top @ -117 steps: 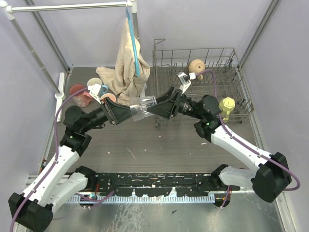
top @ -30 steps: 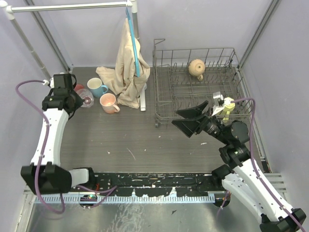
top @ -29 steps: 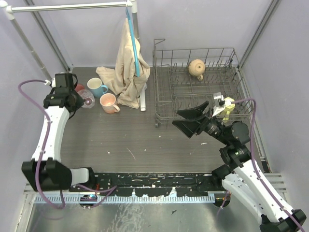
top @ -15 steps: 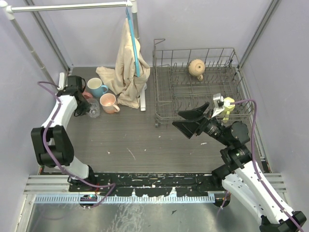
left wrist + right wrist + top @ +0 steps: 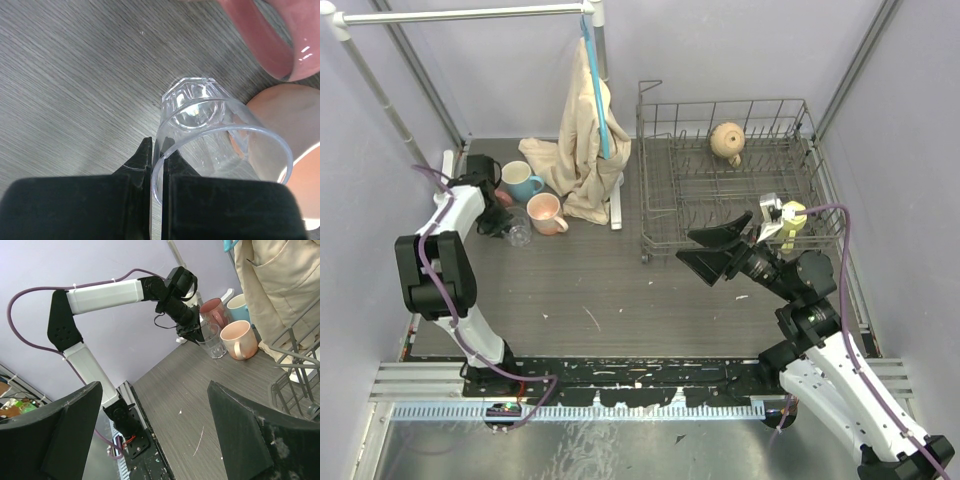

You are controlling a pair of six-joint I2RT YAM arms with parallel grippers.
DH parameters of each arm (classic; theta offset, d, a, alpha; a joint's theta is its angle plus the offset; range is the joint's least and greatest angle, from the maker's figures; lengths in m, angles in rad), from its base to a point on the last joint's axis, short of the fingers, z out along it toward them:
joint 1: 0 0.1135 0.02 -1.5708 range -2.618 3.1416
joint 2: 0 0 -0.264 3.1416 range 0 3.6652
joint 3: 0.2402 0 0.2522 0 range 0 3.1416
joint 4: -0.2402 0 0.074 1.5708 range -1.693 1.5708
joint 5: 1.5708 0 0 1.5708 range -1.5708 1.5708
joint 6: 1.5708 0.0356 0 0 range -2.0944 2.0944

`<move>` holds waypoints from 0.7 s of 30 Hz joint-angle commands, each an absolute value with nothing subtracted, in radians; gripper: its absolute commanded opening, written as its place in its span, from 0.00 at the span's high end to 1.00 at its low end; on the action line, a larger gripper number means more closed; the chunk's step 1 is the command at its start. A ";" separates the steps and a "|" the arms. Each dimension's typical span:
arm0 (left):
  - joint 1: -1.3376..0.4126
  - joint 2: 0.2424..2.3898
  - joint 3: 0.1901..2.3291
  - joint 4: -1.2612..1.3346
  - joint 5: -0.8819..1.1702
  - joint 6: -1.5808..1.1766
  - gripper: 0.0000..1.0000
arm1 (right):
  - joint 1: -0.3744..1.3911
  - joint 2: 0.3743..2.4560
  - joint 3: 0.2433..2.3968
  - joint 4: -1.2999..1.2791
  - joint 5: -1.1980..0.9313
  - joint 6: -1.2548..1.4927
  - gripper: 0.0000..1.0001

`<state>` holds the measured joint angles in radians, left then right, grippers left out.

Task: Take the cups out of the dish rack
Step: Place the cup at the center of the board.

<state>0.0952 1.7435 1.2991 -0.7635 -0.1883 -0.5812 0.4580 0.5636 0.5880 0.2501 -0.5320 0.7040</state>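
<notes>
Jaws of left gripper (image 5: 159,152) pinch clear faceted glass (image 5: 210,125) by rim; right gripper (image 5: 702,248) gapes.

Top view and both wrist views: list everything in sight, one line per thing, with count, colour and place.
dish rack: one, grey wire, far right of the table
tan mug: one, tan, in the rack, far side
yellow-green mug: one, yellow-green, in the rack, right side
light blue mug: one, light blue, on the table left of the cloth
salmon mug: one, salmon pink, on the table beside the glass
pink mug: one, pink, behind the glass
clear glass: one, clear, on the table, far left
beige cloth: one, beige, hanging from the rail
blue hanger: one, blue, on the rail
rail: one, white, far left
table: one, dark grey
left gripper: shut on the glass's rim
right gripper: open, near the rack
</notes>
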 commanded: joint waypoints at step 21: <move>0.120 1.720 1.408 -0.832 -0.185 -0.545 0.39 | 0.454 0.570 0.588 0.277 -0.509 0.684 0.08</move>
